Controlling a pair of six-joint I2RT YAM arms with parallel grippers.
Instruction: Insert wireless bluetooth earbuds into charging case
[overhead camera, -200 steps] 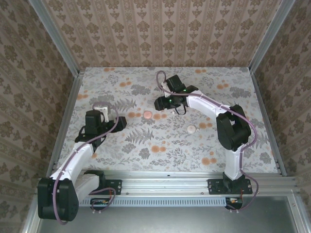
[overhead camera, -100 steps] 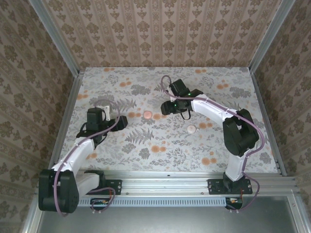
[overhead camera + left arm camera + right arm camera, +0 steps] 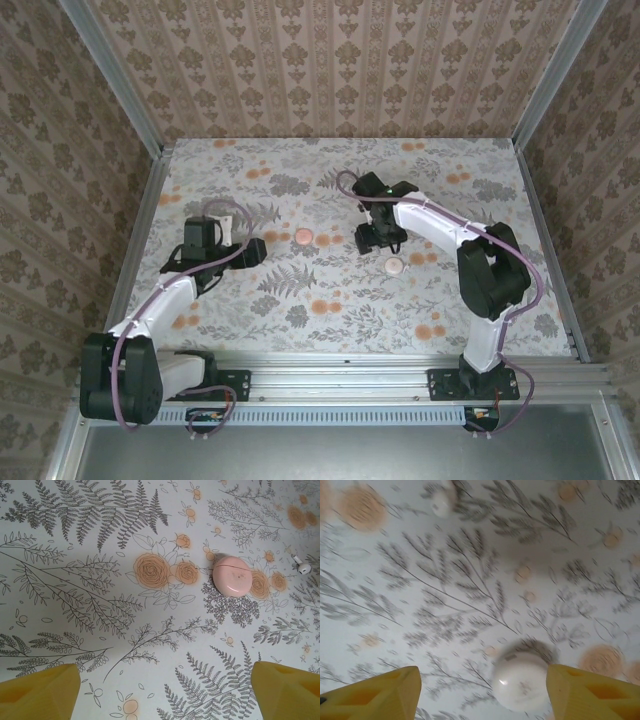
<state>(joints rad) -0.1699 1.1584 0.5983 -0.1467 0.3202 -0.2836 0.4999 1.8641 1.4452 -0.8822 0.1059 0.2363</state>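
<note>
A salmon-pink round disc with a seam across its top lies mid-table. I cannot tell whether it or the cream-white round disc is the charging case. One tiny white earbud lies just right of the pink disc in the left wrist view. My left gripper hovers left of the pink disc, open and holding nothing. My right gripper hangs just behind the white disc, open. The white disc lies between its yellow fingers, close to the right one. A small blurred white piece lies farther off.
The floral tablecloth covers the table. Metal rails and patterned walls close in the left, right and far sides. The arm bases sit on the rail at the near edge.
My right gripper has swung right and nearer, from beside the pink disc to over the white disc, and its jaws have widened. My left arm shifted slightly away from the near edge.
</note>
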